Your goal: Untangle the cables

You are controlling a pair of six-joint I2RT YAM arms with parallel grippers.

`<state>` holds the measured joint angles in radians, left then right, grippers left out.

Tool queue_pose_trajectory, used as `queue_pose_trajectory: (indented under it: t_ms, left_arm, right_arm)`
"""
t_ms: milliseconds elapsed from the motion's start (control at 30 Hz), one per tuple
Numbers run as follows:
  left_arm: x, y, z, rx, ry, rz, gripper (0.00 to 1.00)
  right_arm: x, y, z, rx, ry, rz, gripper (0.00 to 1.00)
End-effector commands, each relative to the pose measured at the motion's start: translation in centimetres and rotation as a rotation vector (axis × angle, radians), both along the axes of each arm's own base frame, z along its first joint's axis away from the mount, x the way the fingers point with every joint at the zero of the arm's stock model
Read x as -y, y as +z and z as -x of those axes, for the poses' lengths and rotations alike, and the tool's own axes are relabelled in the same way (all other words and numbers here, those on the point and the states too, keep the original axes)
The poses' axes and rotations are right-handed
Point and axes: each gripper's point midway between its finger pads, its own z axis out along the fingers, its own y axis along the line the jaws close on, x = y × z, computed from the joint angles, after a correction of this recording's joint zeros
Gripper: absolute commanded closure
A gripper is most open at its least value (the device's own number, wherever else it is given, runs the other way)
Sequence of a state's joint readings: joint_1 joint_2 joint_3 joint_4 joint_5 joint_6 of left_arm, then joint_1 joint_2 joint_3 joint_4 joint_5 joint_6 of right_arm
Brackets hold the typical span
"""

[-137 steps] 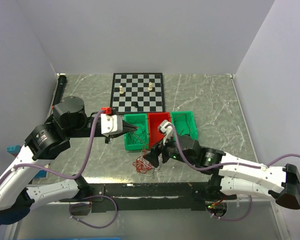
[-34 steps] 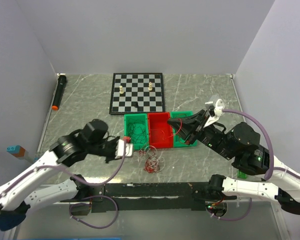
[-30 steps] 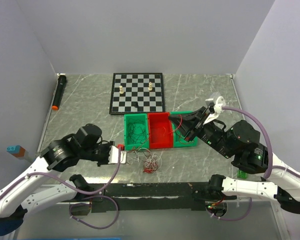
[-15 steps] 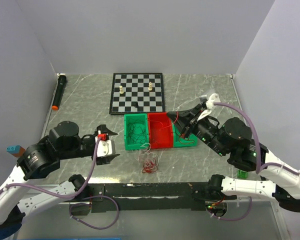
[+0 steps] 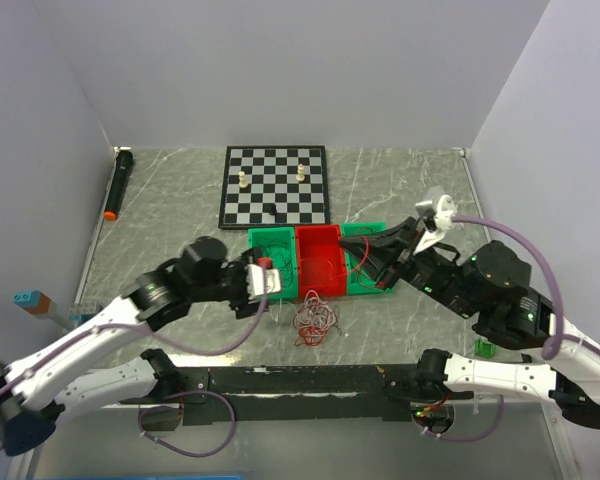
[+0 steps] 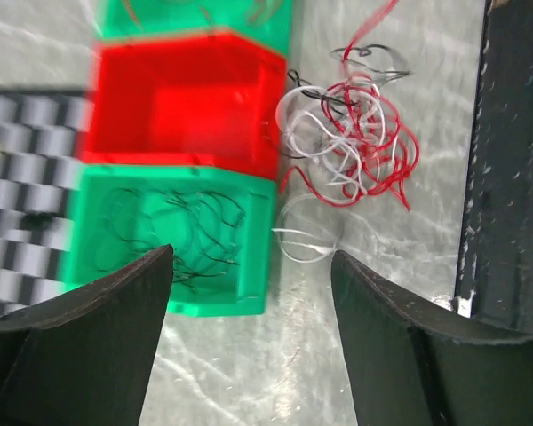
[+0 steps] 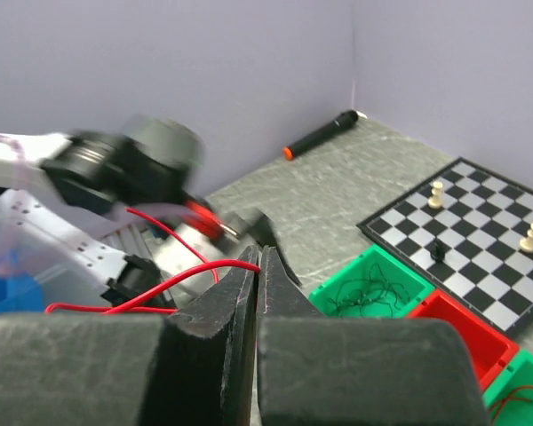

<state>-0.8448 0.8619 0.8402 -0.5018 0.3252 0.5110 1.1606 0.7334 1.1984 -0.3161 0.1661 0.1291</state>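
Cables (image 5: 316, 318) lie knotted on the tabletop (image 5: 400, 200) just before the red bin (image 5: 320, 262). Your right gripper (image 7: 256, 256) has its jaws pinching a red wire (image 7: 191, 277); the left gripper (image 6: 250, 259) hangs spread above. Pull fast and knots may tighten, or everything may drag along.

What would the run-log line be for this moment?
left gripper: open, over table beside cable tangle | right gripper: shut on red wire, raised | cable tangle: on table, before red bin
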Motion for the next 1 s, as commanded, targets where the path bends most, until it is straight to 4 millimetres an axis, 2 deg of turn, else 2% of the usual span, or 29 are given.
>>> queue_pose_trajectory:
  t_ms: [0, 67, 200, 300, 367, 433, 533, 667, 967]
  left_arm:
    - [2.9, -1.0, -1.2, 0.001, -0.07, 0.025, 0.23]
    - [3.7, -2.8, -0.7, -0.035, -0.135, 0.003, 0.19]
    - [4.5, -6.1, -1.2, 0.009, -0.203, -0.043, 0.19]
    - [5.3, -7.3, -1.3, 0.017, -0.247, -0.045, 0.2]
    - [6.3, -7.5, -1.4, -0.007, -0.251, -0.028, 0.2]
    - [7.5, -6.7, -1.6, -0.007, -0.251, 0.008, 0.2]
    - [8.9, -6.5, -0.6, -0.005, -0.303, 0.028, 0.19]
    - [11.1, -6.7, 0.4, -0.023, -0.35, 0.042, 0.19]
    - [14.0, -9.8, 1.2, -0.022, -0.418, 0.021, 0.21]
  right_arm:
    - [1.4, 2.2, 1.4, 0.05, 0.041, -0.068, 1.0]
    - [2.0, 2.8, 1.8, 0.065, 0.046, -0.084, 1.0]
    - [3.3, 3.8, 2.6, 0.094, 0.06, -0.109, 1.0]
    - [4.4, 4.6, 3.1, 0.112, 0.061, -0.132, 1.0]
    - [5.4, 5.4, 3.5, 0.131, 0.06, -0.152, 1.0]
    - [6.1, 6.4, 4.2, 0.155, 0.076, -0.18, 1.0]
    - [6.8, 8.1, 5.4, 0.196, 0.119, -0.226, 1.0]
    - [7.2, 9.6, 5.9, 0.224, 0.135, -0.241, 1.0]
    - [9.5, 10.9, 6.6, 0.287, 0.114, -0.28, 1.0]
